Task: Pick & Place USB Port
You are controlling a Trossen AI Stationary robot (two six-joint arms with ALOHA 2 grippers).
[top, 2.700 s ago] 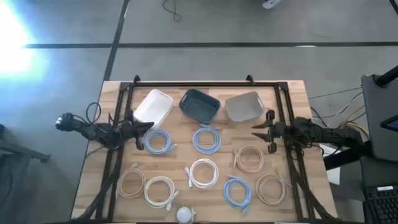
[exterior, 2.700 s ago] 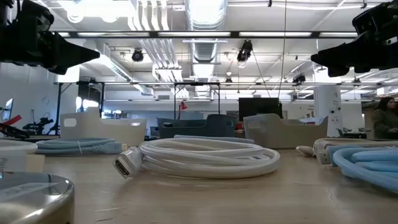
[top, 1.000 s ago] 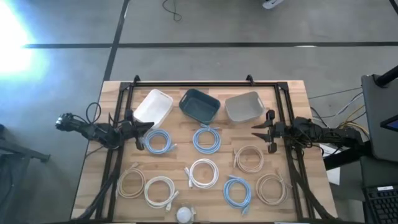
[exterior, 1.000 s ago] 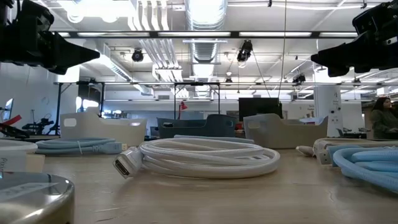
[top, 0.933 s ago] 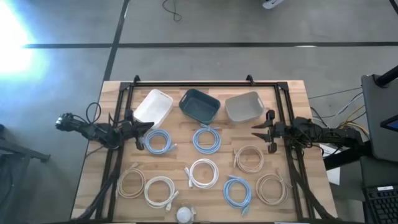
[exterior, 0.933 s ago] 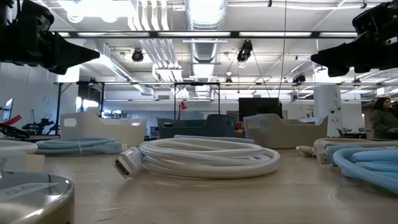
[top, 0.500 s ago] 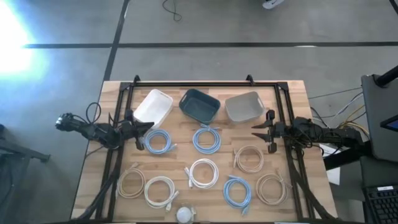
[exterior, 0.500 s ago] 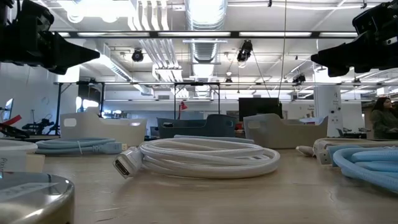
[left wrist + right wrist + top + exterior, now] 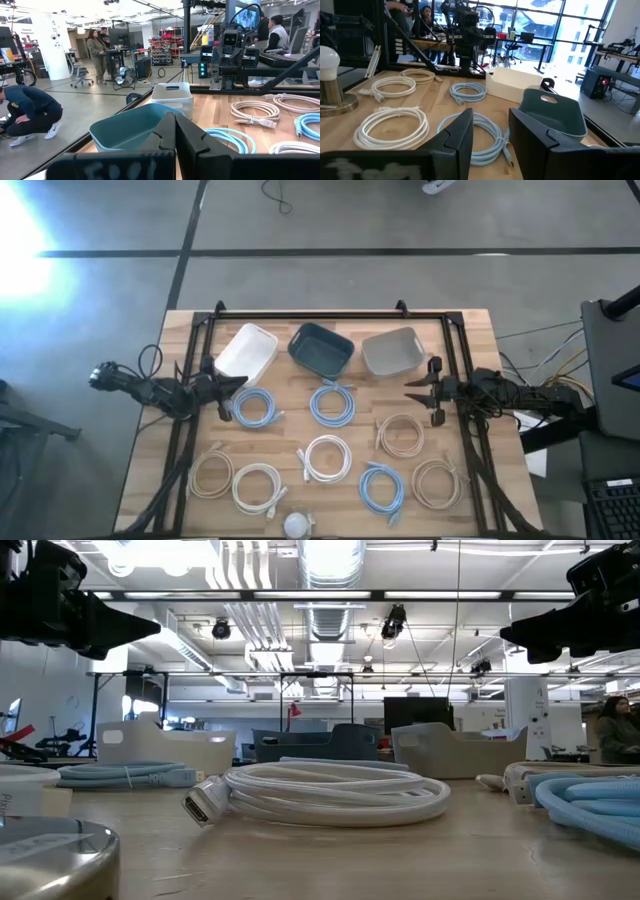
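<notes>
Nothing's been picked yet: the blue cable coil (image 9: 255,407) is parked just beside the clenched left tool (image 9: 232,384), while the right tool (image 9: 419,395), slightly parted, is kept empty.

Bare wood lanes separate the coiled cables (image 9: 326,459); three bins (image 9: 321,349) line the far edge.

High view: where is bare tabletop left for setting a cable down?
Bare wood shows along the far edge behind the white bin, teal bin and grey bin, and in the near right corner beside the tan coil. The middle, around the white coil, is crowded.
</notes>
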